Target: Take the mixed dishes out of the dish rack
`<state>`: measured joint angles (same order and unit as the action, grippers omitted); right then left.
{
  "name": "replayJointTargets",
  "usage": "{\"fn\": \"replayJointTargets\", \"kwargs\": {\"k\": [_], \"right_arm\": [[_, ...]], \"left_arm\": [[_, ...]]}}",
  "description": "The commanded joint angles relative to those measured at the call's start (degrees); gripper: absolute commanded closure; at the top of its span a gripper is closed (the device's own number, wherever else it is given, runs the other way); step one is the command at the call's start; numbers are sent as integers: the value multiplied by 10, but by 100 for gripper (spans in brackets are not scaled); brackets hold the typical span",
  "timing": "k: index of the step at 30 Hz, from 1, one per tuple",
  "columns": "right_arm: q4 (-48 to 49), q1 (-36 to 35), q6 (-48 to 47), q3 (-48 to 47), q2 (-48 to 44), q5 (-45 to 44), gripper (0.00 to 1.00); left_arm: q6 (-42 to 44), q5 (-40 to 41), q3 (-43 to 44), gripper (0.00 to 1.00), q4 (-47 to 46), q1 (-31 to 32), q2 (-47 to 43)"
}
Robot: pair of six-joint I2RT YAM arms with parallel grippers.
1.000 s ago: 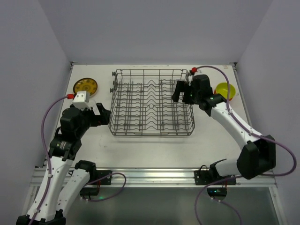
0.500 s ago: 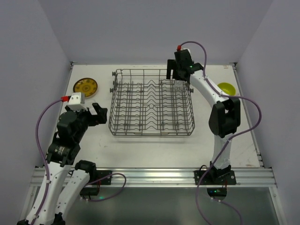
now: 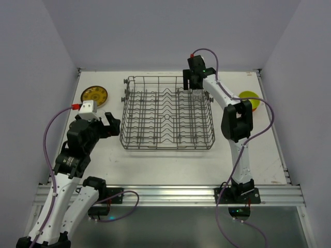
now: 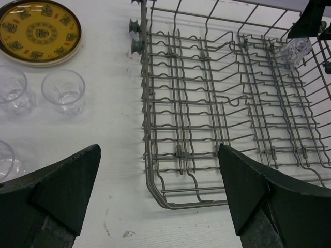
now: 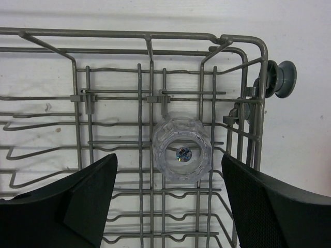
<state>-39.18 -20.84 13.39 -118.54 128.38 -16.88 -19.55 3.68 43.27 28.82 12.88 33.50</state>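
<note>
The grey wire dish rack [image 3: 166, 148] stands mid-table. One clear glass [image 3: 198, 94] lies in its far right corner; it also shows in the right wrist view [image 5: 182, 146] and the left wrist view [image 4: 296, 50]. My right gripper [image 3: 192, 85] hangs open just above that glass, one finger on each side and not touching it [image 5: 168, 165]. My left gripper [image 3: 111, 124] is open and empty, left of the rack's near left corner [image 4: 159, 152]. A patterned plate [image 3: 94, 94] and a yellow-green bowl [image 3: 249, 98] sit on the table outside the rack.
Three clear glasses stand on the table left of the rack, near the plate [image 4: 39, 32]: one [image 4: 63, 90], a second [image 4: 11, 90] and a third [image 4: 5, 160] at the frame edge. White walls close the table on three sides.
My right arm swung from the rack's right side to its far right corner and now hangs over the glass. My left gripper barely moved.
</note>
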Motion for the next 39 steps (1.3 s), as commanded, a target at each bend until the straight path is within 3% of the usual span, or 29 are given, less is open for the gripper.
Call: {"fn": "replayJointTargets", "kwargs": {"k": [1, 7, 10, 25, 31, 39], "right_arm": [[-7, 6, -17, -37, 14, -5, 17], [-6, 12, -21, -45, 41, -9, 18], [0, 13, -23, -35, 47, -9, 25], [20, 13, -12, 6, 27, -23, 34], [21, 13, -12, 6, 26, -26, 49], [21, 13, -8, 13, 7, -29, 62]], "left_arm": [[-6, 4, 1, 0, -18, 8, 5], [-6, 1, 2, 0, -18, 11, 18], [-6, 1, 1, 0, -17, 11, 18], [-7, 2, 0, 0, -18, 11, 16], [-7, 1, 0, 0, -18, 12, 17], [-7, 1, 0, 0, -18, 12, 17]]}}
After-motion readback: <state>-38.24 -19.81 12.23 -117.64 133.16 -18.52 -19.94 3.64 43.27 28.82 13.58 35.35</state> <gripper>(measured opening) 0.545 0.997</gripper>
